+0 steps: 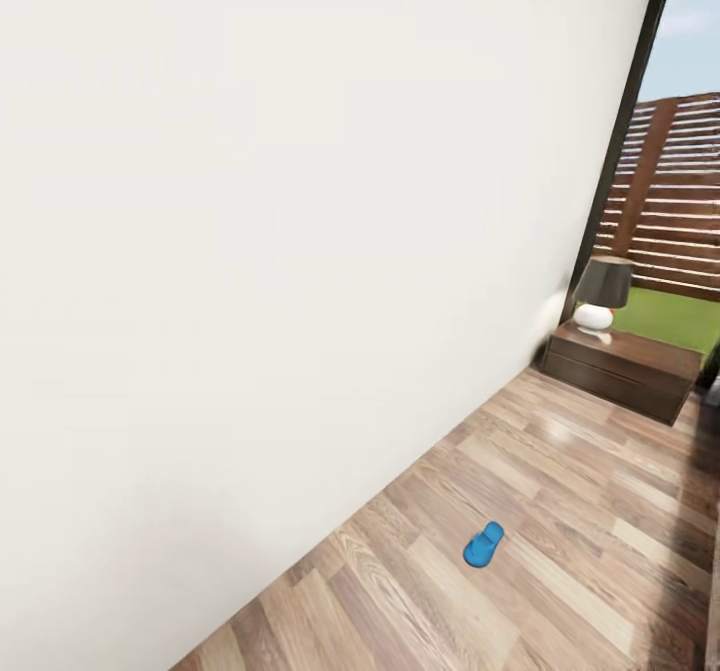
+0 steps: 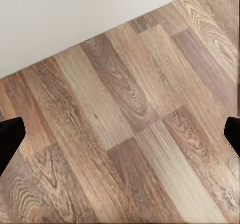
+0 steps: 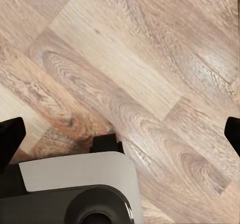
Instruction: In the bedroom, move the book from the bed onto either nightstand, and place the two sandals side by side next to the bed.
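Note:
One bright blue sandal (image 1: 483,544) lies alone on the wood-plank floor, a short way out from the white wall. A dark-brown nightstand (image 1: 622,367) stands farther back by the window, with a lamp on top. In the left wrist view my left gripper (image 2: 120,134) is open over bare floor, its black fingertips (image 2: 11,136) at the frame edges. My right gripper (image 3: 120,134) is likewise open above bare planks, fingertips (image 3: 10,136) wide apart. The book is out of view. At the head view's right edge shows a grey strip (image 1: 714,591) that may be the bed.
A large white wall (image 1: 280,251) runs along the left of the head view. A dark-shaded lamp with a white base (image 1: 600,296) sits on the nightstand. A dark-framed window (image 1: 625,131) shows a slatted fence and grass. Part of my grey base (image 3: 75,189) shows in the right wrist view.

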Controlling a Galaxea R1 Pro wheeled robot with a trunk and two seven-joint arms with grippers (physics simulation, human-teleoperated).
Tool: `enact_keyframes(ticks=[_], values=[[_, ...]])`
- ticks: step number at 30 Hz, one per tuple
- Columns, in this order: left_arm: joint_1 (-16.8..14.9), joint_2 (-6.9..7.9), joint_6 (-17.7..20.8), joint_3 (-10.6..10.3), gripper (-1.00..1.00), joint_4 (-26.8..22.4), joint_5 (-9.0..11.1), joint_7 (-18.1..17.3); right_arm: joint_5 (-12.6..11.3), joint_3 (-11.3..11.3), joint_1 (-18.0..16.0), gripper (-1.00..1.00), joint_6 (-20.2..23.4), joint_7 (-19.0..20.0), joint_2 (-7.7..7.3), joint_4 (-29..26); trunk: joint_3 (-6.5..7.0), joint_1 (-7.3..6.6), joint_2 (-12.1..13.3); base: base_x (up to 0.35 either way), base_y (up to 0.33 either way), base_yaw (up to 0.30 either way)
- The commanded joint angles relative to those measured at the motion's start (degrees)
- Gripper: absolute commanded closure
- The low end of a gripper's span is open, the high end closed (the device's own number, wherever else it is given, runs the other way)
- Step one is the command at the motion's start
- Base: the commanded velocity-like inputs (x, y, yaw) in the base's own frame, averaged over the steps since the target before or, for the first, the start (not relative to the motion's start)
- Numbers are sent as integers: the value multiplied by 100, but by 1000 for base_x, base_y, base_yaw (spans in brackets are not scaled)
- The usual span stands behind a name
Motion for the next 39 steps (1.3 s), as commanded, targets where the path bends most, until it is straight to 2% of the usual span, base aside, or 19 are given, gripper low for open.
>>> enact_keyframes(ticks=[1, 15, 20, 39], values=[[-1, 1, -15, -6, -100, 1, 44, -4, 3, -16, -5, -100, -20, -2, 3, 5, -6, 1, -3, 86, 44, -298], [-1, 1, -15, -8, -100, 1, 44, -4, 1, -16, -5, -100, -20, -2, 8, 6, -6, 1, -3, 13, 7, -277], [-1, 1, -15, -11, -100, 1, 44, -4, 0, -15, -6, -100, -20, -2, 11, 8, -6, 1, -3, 106, 58, -64], [-1, 1, -15, -12, -100, 1, 44, -4, 0, -18, -5, -100, -20, -2, 3, 9, -6, 1, -3, 265, 130, -2]])
